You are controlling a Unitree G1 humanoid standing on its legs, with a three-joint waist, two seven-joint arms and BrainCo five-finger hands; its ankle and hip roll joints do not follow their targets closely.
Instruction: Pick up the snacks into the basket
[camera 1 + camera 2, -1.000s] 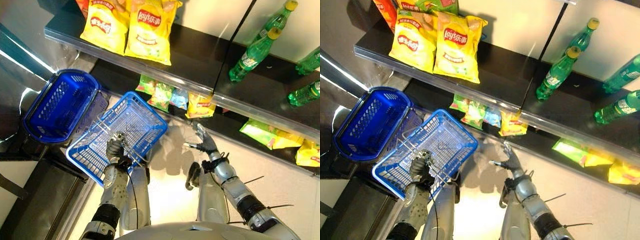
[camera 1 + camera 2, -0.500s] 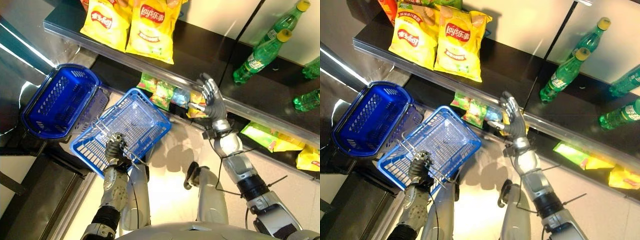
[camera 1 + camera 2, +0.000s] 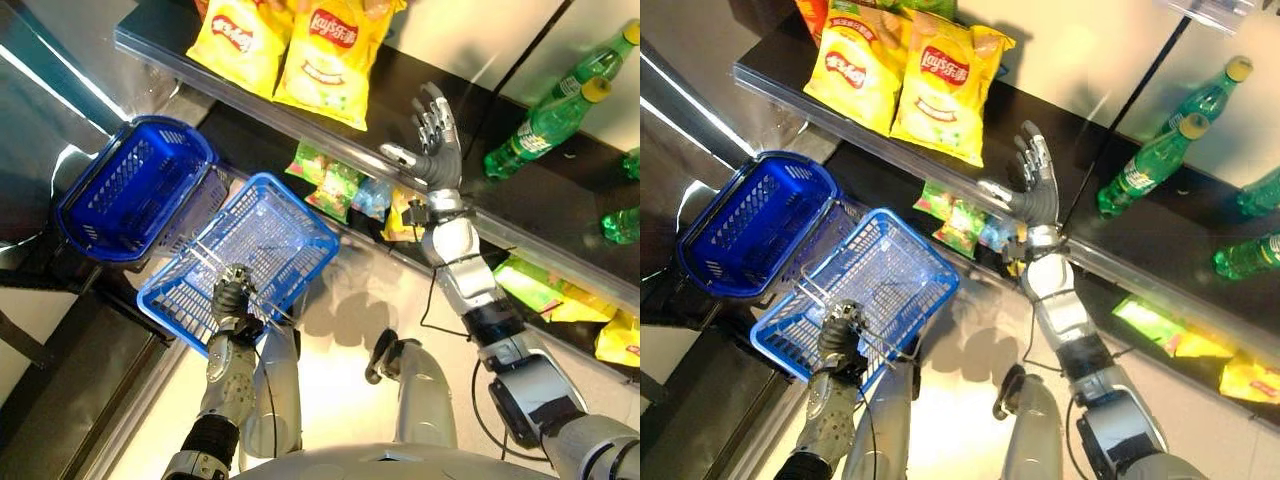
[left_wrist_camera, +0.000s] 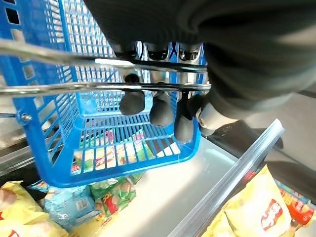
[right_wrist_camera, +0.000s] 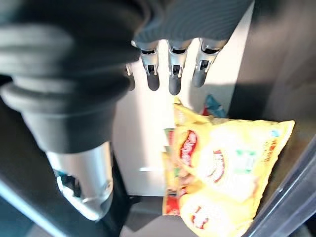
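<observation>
The right hand (image 3: 432,140) has risen from the low shelf's small packets to the upper shelf (image 3: 400,100), fingers spread wide and empty, the yellow crisp bags (image 3: 325,55) at its ten o'clock. The left hand (image 3: 232,298) stays curled round the wire handle (image 4: 98,88) of the empty blue basket (image 3: 250,255), so a crisp bag looks the next target.

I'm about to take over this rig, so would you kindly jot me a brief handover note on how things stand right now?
Left robot hand: curled round the wire handle of the blue basket, holding it below the shelves.
Right robot hand: open, empty, raised beside the yellow chip bags on the upper shelf.
Done: nothing; the basket holds no snacks.
Left: take a bag and drop it in the basket.
</observation>
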